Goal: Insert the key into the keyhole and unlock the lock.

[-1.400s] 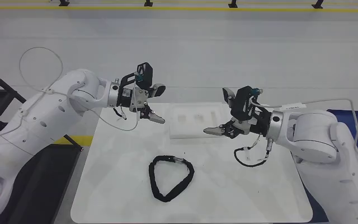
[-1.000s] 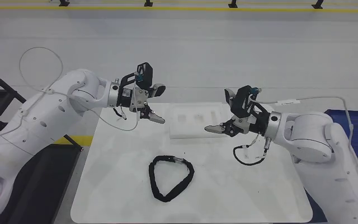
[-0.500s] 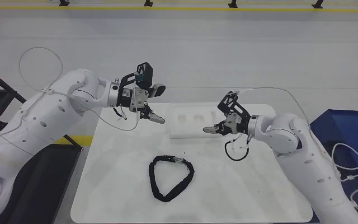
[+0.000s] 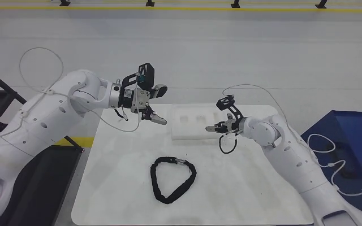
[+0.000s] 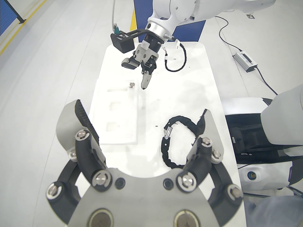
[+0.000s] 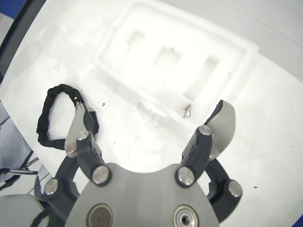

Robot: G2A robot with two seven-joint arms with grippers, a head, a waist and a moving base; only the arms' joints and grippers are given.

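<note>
Small key (image 6: 187,112) lies on foam tray (image 6: 113,36) rim, just beside corner of the end slot (image 6: 201,77) nearest R arm. It's metal w/ a ring; exact pose too small to tell. R gripper (image 6: 150,109) hovers close over it, jaws wide apart, nothing held. Lock (image 4: 172,179) = black cable loop on table (image 4: 113,192), in front of tray, well apart from key. Its silver cylinder end (image 5: 168,132) shows, keyhole itself too small to see. L gripper (image 5: 142,109) also spread open & empty, held up just off tray's other end. Step, as judged: grab key. To do it well: centre jaws on key's head, not blade; come down straight; close slow so it doesn't skid into slot. Leave blade sticking out for insertion. L prob. needs to pin the cylinder end after.
</note>
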